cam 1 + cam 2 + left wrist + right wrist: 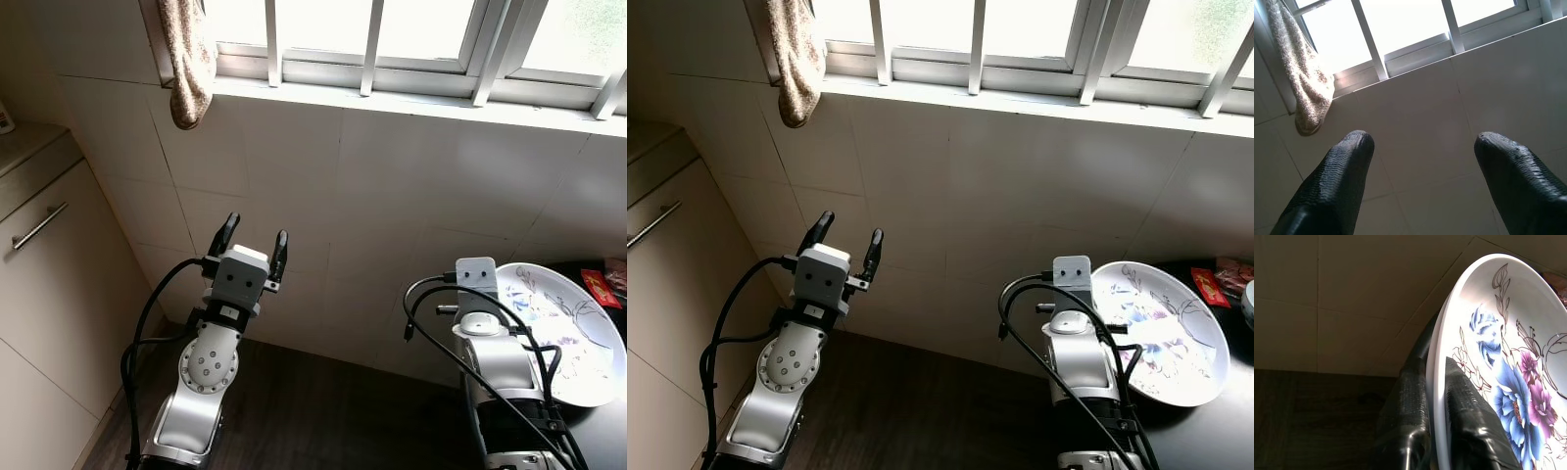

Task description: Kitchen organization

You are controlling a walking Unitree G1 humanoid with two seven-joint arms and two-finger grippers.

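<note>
Below the window, the right gripper's (1436, 406) fingers (1405, 406) pinch the rim of a flowered plate (573, 323); the left gripper's (253, 244) fingers spread wide, holding nothing.

One plate (573, 333), one cloth (188, 59) hanging at the window's left side, one red packet (600, 288), one cabinet handle (39, 225), two grippers: left gripper (253, 241), right gripper (1432, 406).
</note>
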